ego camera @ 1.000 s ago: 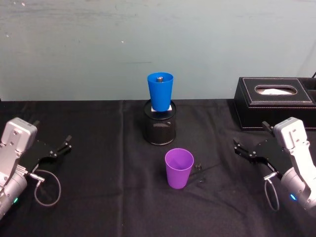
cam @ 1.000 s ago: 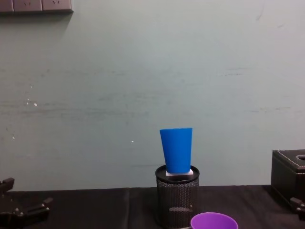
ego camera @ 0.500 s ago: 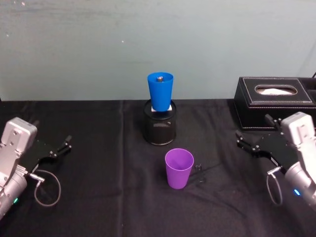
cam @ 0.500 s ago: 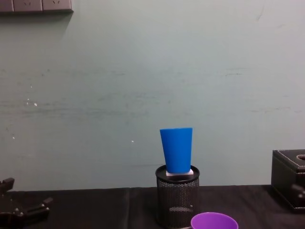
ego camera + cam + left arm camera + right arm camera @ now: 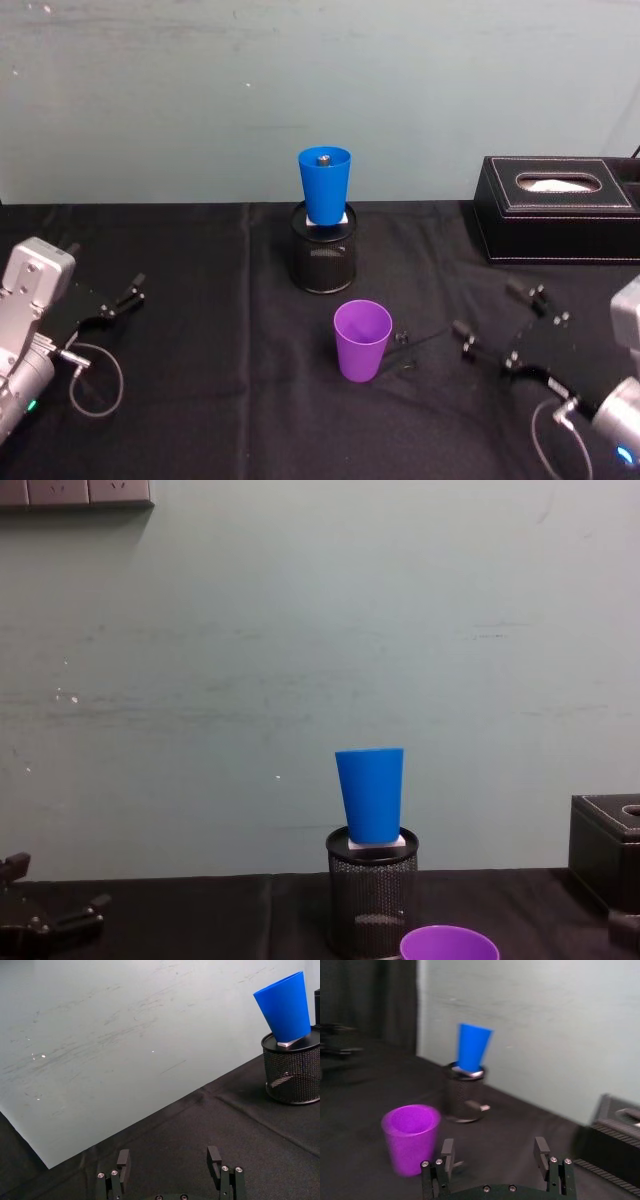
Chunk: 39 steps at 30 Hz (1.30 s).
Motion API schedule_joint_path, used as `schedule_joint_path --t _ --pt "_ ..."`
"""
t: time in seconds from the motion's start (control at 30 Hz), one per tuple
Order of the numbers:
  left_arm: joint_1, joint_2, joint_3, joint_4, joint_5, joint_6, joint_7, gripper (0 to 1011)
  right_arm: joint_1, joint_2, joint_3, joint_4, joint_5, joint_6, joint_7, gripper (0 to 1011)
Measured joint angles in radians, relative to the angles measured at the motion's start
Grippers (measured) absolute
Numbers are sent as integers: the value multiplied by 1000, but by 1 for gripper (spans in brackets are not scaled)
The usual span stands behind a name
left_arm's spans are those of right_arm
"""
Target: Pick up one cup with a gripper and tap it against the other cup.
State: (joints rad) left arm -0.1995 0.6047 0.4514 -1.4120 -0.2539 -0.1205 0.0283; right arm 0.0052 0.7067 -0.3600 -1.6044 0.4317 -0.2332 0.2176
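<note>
The purple cup (image 5: 361, 340) stands upright on the black cloth, mouth up, near the middle. Behind it the blue cup (image 5: 324, 185) sits upright on top of a black mesh pen holder (image 5: 323, 258). My right gripper (image 5: 487, 308) hovers open and empty to the right of the purple cup, well apart from it. In the right wrist view the purple cup (image 5: 411, 1135) lies ahead and to one side of the open gripper (image 5: 494, 1150), with the blue cup (image 5: 472, 1047) farther back. My left gripper (image 5: 120, 300) rests open at the table's left; its wrist view catches the blue cup (image 5: 285, 1007).
A black tissue box (image 5: 560, 210) stands at the back right. Two small black objects (image 5: 404, 352) lie on the cloth just right of the purple cup. A loose cable loop (image 5: 95, 380) hangs by the left arm. The wall runs close behind the table.
My right gripper has swung from beside the tissue box toward the front and left, nearer the purple cup. Both cups and the left arm have stayed put.
</note>
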Motion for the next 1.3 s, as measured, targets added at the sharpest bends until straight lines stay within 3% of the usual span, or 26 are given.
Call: schedule_joint_path --t 0.13,0.23,0.57,0.83,1.03,1.3 --pt "0 0 0 0 0 0 0 1000 -37 7 -8 -15 58 -3 88 1002" --pt "0 0 0 0 0 0 0 1000 -41 -4 -23 -11 70 7 125 1003" --pt "0 0 0 0 0 0 0 1000 15 -79 -65 29 61 74 170 1003" --pt "0 0 0 0 0 0 0 1000 74 -149 -95 87 -2 100 164 1003" --pt "0 0 0 0 0 0 0 1000 117 -200 -115 133 -80 95 136 1003" --pt "0 0 0 0 0 0 0 1000 154 -254 -119 185 -108 100 134 1003"
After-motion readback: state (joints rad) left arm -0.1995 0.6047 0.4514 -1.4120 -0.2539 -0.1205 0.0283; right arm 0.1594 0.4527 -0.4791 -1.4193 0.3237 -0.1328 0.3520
